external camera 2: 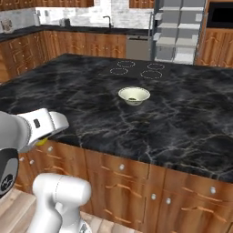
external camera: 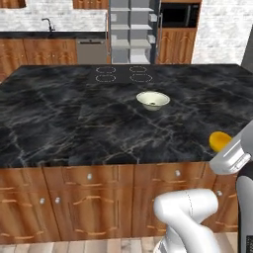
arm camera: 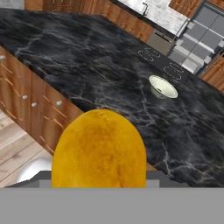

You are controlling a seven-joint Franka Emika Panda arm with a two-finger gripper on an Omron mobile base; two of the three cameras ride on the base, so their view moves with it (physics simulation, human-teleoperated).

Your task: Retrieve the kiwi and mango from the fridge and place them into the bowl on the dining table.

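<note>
The yellow-orange mango (arm camera: 99, 151) looms large in the hand view, and my gripper (external camera: 225, 148) is shut on it. It hangs at the near right edge of the dining table (external camera: 59, 108), where the mango (external camera: 219, 141) peeks out beside the white hand. A sliver of the mango (external camera 2: 42, 142) shows under the hand at the left of the right base view. The cream bowl (external camera: 152, 100) (external camera 2: 134, 95) (arm camera: 163, 86) sits mid-table, well beyond the gripper. A tiny dark speck lies inside it; whether that is the kiwi I cannot tell. The fridge (external camera: 131, 32) stands open at the back.
A four-ring cooktop (external camera: 123, 74) is inset in the marble just behind the bowl. Wooden drawers (external camera: 89, 197) line the table's near side below the gripper. A wall counter with a sink and faucet (external camera: 48, 23) runs along the far left.
</note>
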